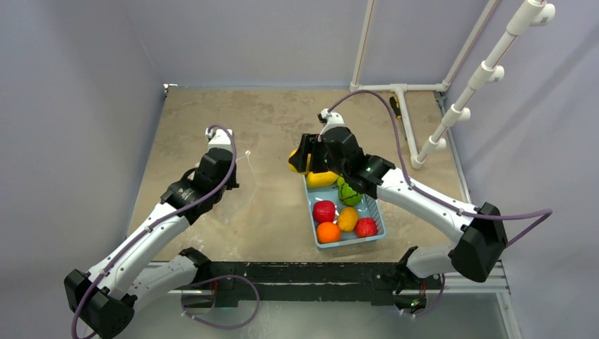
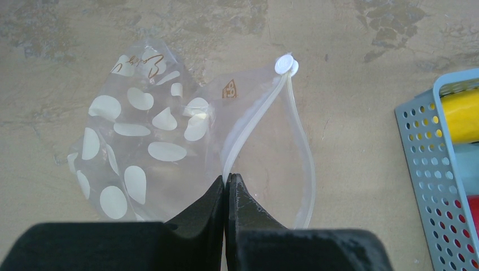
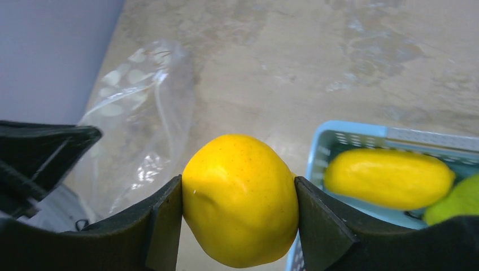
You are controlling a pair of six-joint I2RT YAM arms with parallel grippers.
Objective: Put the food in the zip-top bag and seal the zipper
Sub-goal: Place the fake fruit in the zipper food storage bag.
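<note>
This is a robotics lab test cell. Two white-and-black robot arms, left (image 1: 152, 233) and right (image 1: 424, 201), are bolted to a black rail (image 1: 304, 272) at the near edge of a mottled tan tabletop (image 1: 268, 141), trailing purple cables (image 1: 367, 91). Plain grey panels (image 1: 78, 106) wall the tabletop in. A white pipe frame (image 1: 400, 88) stands at its far right corner. The only goods are glossy toy fruits (image 1: 324, 210), most of them in a light-blue perforated basket (image 1: 351, 243), and a clear plastic bag with white spots.
</note>
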